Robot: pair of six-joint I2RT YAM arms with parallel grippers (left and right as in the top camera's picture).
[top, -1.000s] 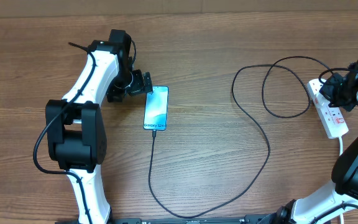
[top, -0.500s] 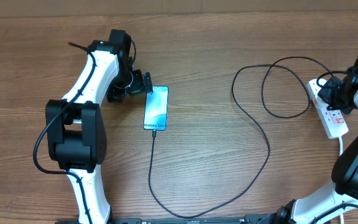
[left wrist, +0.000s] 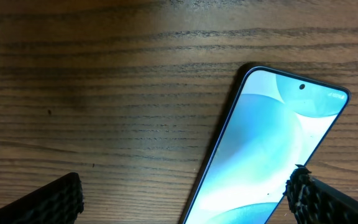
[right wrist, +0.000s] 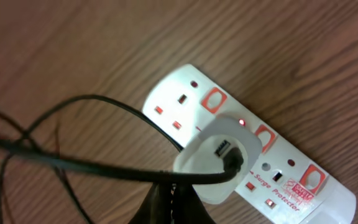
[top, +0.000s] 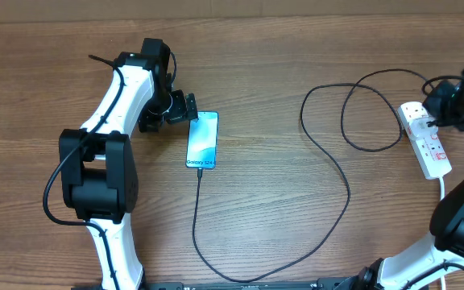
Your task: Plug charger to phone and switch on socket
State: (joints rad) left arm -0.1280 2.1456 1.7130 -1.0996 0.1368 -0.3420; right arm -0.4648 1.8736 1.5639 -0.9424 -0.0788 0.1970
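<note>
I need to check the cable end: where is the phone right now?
In the overhead view the phone lies flat left of centre, beside the open left gripper, the charger meeting its near end.

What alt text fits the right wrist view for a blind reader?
A white power strip lies diagonally on a wooden table, a white charger plug seated in it and a small red light glowing beside it. A black cable runs left from the plug, over the shut right hand at the bottom edge.

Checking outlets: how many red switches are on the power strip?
3, in a row on the socket: one switch by the empty outlet, one behind the adapter, one by the label. More may be cropped.
</note>
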